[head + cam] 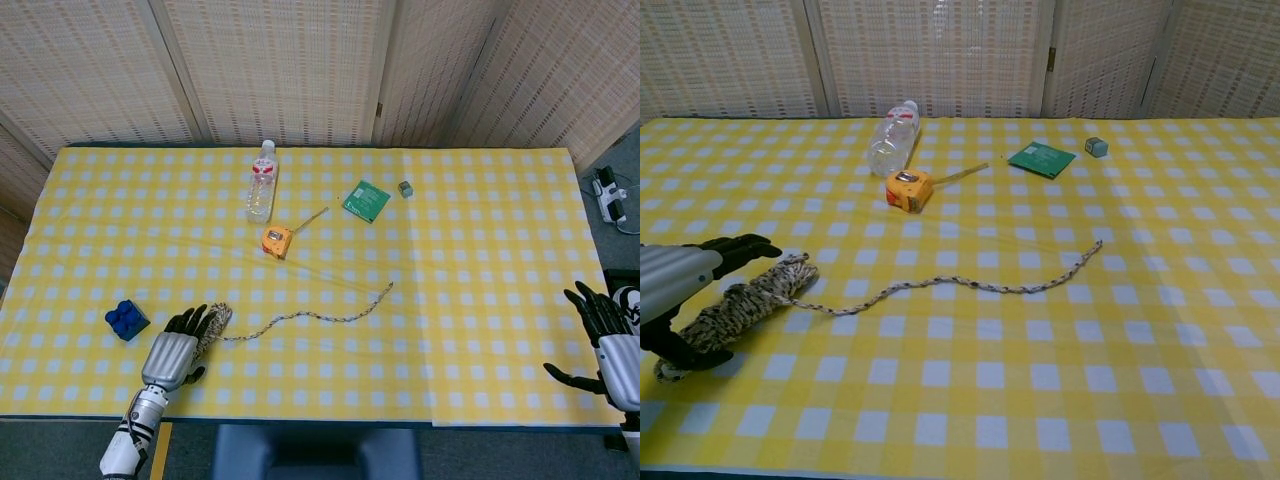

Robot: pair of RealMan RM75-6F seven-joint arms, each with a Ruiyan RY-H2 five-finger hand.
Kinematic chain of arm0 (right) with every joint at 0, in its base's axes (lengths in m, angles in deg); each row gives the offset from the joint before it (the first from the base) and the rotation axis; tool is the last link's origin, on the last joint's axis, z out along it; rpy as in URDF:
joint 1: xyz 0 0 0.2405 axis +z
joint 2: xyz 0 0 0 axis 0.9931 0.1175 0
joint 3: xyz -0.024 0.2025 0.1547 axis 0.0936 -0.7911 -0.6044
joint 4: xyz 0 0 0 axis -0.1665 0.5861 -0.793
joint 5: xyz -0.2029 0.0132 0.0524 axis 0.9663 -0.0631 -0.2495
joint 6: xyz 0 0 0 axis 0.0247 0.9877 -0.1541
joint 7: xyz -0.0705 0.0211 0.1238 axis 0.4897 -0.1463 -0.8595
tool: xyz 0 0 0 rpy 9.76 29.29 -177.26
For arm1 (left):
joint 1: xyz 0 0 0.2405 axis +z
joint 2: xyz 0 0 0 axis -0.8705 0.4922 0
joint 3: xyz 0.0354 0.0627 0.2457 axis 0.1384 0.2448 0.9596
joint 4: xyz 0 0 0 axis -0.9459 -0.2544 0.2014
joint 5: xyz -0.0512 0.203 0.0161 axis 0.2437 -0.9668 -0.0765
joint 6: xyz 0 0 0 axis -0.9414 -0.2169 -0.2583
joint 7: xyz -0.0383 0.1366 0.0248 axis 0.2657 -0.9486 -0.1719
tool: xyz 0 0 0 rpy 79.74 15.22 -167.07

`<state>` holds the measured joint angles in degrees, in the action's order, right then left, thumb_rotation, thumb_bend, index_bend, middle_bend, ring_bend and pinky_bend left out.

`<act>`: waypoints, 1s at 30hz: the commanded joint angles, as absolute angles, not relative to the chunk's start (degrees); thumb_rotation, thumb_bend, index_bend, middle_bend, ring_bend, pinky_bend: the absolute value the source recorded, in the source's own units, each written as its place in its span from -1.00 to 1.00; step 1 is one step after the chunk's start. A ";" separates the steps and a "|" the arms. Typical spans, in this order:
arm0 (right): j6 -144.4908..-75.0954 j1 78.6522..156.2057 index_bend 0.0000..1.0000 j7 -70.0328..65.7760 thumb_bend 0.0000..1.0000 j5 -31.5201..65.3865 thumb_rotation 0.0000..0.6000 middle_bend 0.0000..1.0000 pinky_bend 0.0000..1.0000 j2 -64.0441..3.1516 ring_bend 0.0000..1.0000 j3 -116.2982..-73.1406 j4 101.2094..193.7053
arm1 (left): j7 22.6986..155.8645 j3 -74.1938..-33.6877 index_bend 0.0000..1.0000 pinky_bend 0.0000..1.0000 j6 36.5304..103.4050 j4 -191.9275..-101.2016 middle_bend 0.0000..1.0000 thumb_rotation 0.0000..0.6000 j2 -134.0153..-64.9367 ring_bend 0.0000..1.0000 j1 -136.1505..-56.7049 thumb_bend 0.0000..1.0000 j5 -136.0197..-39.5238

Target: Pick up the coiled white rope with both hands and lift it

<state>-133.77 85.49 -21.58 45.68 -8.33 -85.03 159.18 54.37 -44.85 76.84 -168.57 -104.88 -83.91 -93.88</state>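
Observation:
The white speckled rope lies on the yellow checked cloth. Its coiled bundle (752, 303) sits at the front left, and a loose tail (990, 286) snakes right toward the table's middle. In the head view the coil (216, 320) shows just beyond my left hand (171, 357). That left hand (678, 288) hovers at the coil's near end, fingers stretched over it and thumb below, holding nothing. My right hand (611, 343) hangs off the table's right front edge, fingers spread and empty, far from the rope.
A clear bottle (261, 183) lies at the back centre, with an orange tape measure (277, 241) in front of it. A green card (366, 200) and a small grey cube (405, 188) lie further right. A blue block (127, 319) sits left of the coil.

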 commanded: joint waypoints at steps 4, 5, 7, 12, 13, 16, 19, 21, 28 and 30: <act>-134.28 85.23 -1.00 -21.42 -0.71 45.79 1.00 -1.00 -1.00 -8.11 -1.00 -85.02 159.48 | 51.94 -46.72 -1.00 -0.68 77.62 -162.56 -0.99 1.00 -107.33 -1.00 -84.26 -0.42 -93.44; -134.36 85.16 -1.00 -21.40 -0.71 45.78 1.00 -1.00 -1.00 -8.11 -1.00 -85.00 159.48 | 52.23 -47.21 -1.00 -0.68 77.30 -161.78 -0.99 1.00 -107.54 -1.00 -84.45 -0.42 -93.18; -134.37 85.09 -1.00 -21.45 -0.71 45.73 1.00 -1.00 -1.00 -8.16 -1.00 -84.97 159.47 | 52.32 -47.77 -1.00 -0.66 76.97 -160.78 -0.99 1.00 -107.75 -0.99 -84.70 -0.42 -92.88; -134.61 84.97 -1.00 -21.50 -0.71 45.89 1.00 -1.00 -1.00 -8.22 -1.00 -84.92 159.47 | 53.30 -48.00 -0.86 -0.57 77.05 -161.30 -0.90 1.00 -107.35 -0.90 -84.25 -0.42 -92.79; -134.62 84.96 -1.00 -21.52 -0.71 45.92 1.00 -1.00 -1.00 -8.22 -1.00 -84.91 159.46 | 53.79 -47.84 -0.75 -0.51 76.91 -161.78 -0.81 1.00 -107.17 -0.82 -84.07 -0.42 -92.81; -134.54 85.00 -1.00 -21.50 -0.71 46.01 1.00 -1.00 -1.00 -8.20 -1.00 -84.87 159.45 | 54.60 -47.21 -0.55 -0.31 76.39 -163.08 -0.61 1.00 -106.64 -0.58 -83.53 -0.42 -92.60; -134.52 85.04 -1.00 -21.56 -0.71 45.99 1.00 -1.00 -1.00 -8.19 -1.00 -84.93 159.41 | 54.69 -47.16 -0.47 -0.19 76.39 -163.63 -0.53 1.00 -106.74 -0.50 -83.11 -0.42 -92.01; -134.52 85.03 -1.00 -21.58 -0.71 45.96 1.00 -1.00 -1.00 -8.17 -1.00 -84.94 159.41 | 55.15 -47.43 -0.46 -0.14 76.14 -163.66 -0.52 1.00 -106.84 -0.49 -83.02 -0.42 -91.50; -134.18 85.11 -1.00 -21.56 -0.71 45.80 1.00 -1.00 -1.00 -8.31 -1.00 -84.92 159.28 | 56.96 -48.54 -0.44 -0.07 74.61 -163.92 -0.50 1.00 -106.47 -0.44 -83.11 -0.41 -89.62; -134.06 85.17 -1.00 -21.52 -0.71 45.77 1.00 -1.00 -1.00 -8.32 -1.00 -84.94 159.29 | 57.81 -48.73 -0.41 -0.03 74.26 -164.19 -0.47 1.00 -106.23 -0.41 -83.14 -0.41 -89.58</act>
